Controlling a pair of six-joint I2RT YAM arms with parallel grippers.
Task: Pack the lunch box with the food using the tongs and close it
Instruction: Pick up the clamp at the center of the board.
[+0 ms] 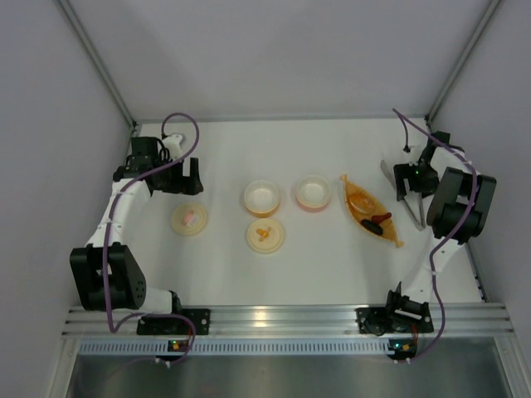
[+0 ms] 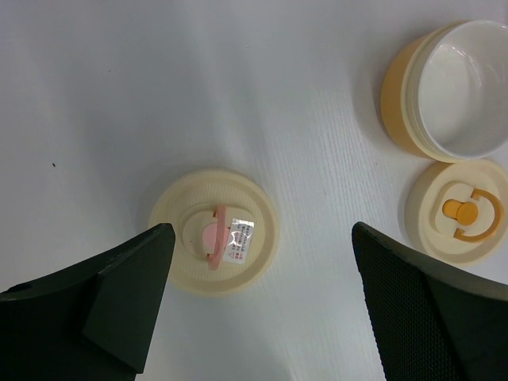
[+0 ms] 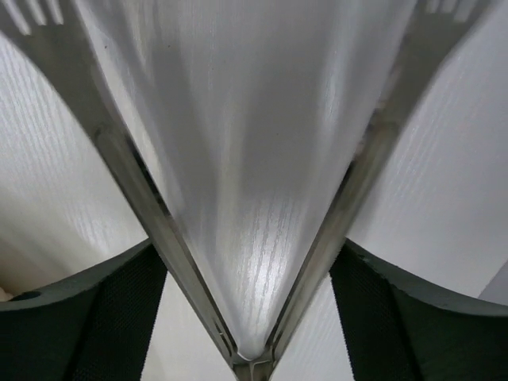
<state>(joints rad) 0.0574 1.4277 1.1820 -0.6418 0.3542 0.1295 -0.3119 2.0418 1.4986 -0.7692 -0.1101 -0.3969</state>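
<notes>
The grey metal tongs (image 1: 417, 215) lie on the table at the far right, beside the orange boat-shaped tray (image 1: 397, 235). My right gripper (image 1: 411, 187) is down over them. In the right wrist view its two fingers (image 3: 119, 309) press the outer sides of the spread tongs arms (image 3: 127, 163), close to the joined end. The food (image 1: 365, 203) lies in the tray: a tan bun, dark pieces and a red bit. The lunch box is an orange bowl (image 1: 261, 197) and a pink bowl (image 1: 314, 193), both uncovered. My left gripper (image 1: 184, 178) hangs open above the pink-handled lid (image 2: 171, 214).
A second cream lid with an orange handle (image 1: 265, 235) lies in front of the orange bowl (image 2: 397, 87); the left wrist view shows this lid (image 2: 425, 214) at its right edge. Grey walls enclose the table on three sides, and an aluminium rail runs along the near edge.
</notes>
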